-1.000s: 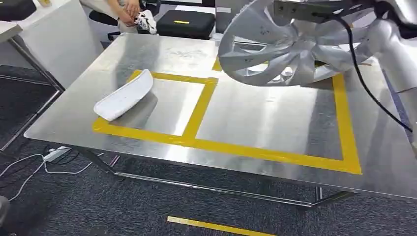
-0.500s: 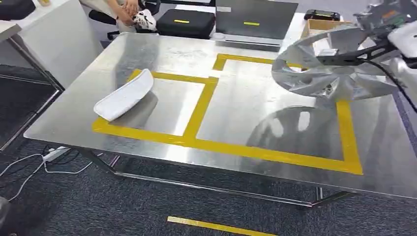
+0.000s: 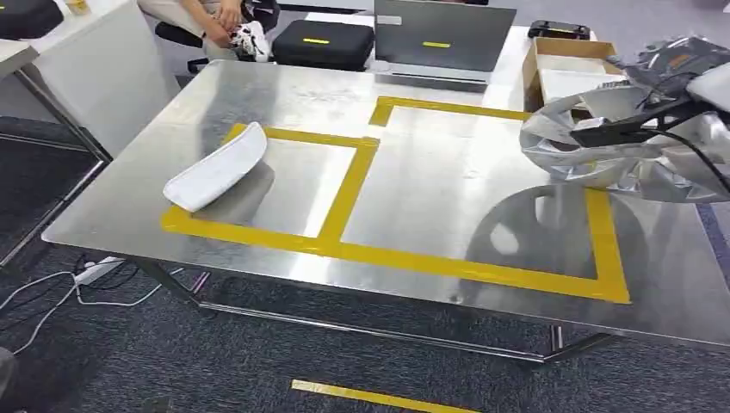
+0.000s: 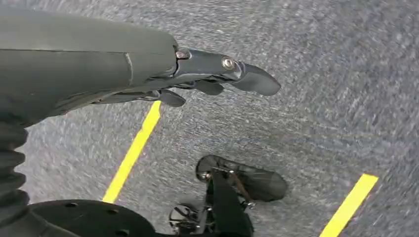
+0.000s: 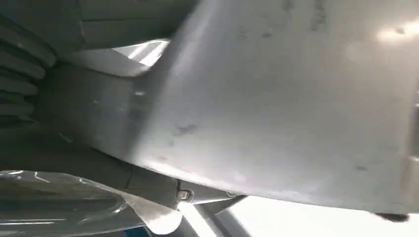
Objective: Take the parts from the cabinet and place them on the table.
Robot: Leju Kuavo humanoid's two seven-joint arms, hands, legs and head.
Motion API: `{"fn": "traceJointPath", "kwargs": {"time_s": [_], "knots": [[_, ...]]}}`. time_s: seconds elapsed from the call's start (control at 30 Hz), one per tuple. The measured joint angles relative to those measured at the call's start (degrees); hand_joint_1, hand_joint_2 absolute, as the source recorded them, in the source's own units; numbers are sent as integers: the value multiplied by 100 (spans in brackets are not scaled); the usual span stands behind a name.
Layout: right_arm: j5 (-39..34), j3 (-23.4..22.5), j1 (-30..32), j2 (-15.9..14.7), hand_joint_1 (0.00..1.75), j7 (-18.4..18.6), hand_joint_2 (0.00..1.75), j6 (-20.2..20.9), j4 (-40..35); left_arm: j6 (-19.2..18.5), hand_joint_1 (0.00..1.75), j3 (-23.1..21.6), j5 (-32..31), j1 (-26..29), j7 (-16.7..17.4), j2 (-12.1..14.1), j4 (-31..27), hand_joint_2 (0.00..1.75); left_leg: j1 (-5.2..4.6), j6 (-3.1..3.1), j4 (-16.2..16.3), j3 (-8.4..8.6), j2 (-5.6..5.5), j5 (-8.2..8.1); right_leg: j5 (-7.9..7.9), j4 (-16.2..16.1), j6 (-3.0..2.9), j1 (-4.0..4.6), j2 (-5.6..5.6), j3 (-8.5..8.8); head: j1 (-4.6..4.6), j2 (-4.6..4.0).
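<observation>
A silver wheel cover (image 3: pixel 585 151) hangs tilted just above the steel table (image 3: pixel 448 206), over the far right corner of the larger yellow-taped rectangle (image 3: pixel 607 232). My right hand (image 3: pixel 641 125) grips it from above, dark fingers across its rim. Up close in the right wrist view, the cover's silver surface (image 5: pixel 296 108) hides that hand's fingers. A white curved part (image 3: pixel 219 168) lies in the smaller taped square on the left. My left hand (image 4: pixel 207 79) hangs over the carpet with its fingers apart and nothing in it.
Behind the table stand a black case (image 3: pixel 323 41), a grey case (image 3: pixel 443 39) and a cardboard box (image 3: pixel 564 60). A person (image 3: pixel 219 17) sits at the back left beside a white table (image 3: pixel 95 60). Cables (image 3: pixel 86 275) and a yellow tape strip (image 3: pixel 379 396) lie on the floor.
My right hand has carried the wheel cover from the table's far middle to the right and lower, laying it flatter. The white part has not moved.
</observation>
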Motion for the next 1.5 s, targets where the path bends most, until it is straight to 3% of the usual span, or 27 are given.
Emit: {"fn": "traceJointPath", "kwargs": {"time_s": [0.4,0.5,0.7,0.83,1.0,1.23,1.5], "knots": [[-31,112,-34,-37,0,-295,0,-239,0,79,0,177,30,-2,-118,11,0,0,-6,10,5,10,0,10,20,-2,18,-6,6,16,0,0],[42,192,-89,22,0,-559,0,-152,-2,55,0,177,20,-4,-142,11,0,0,-6,8,5,13,0,10,20,-1,18,-5,7,18,0,0],[57,306,-142,78,0,-629,0,-86,-2,44,0,177,15,-9,-168,11,0,0,-5,8,4,18,1,11,20,-1,18,-5,8,24,0,0],[122,465,-221,203,0,-874,0,281,-2,39,0,177,-29,-14,-164,13,0,0,-5,7,3,22,2,11,20,-1,18,-4,11,30,2,0],[87,684,-322,571,0,-969,0,585,-90,37,0,177,-81,-34,-168,17,0,0,-5,4,2,33,5,14,20,0,18,-4,16,33,-9,0],[-334,907,-422,937,0,-997,0,-110,-640,39,0,177,-118,-27,-188,20,0,0,-3,5,3,21,-1,20,20,5,17,-2,1,26,2,0],[-492,1152,-566,1053,0,-958,0,-125,-944,42,0,177,-142,-29,-188,28,0,0,-4,6,3,17,-1,12,14,3,11,-5,1,24,0,0]]}}
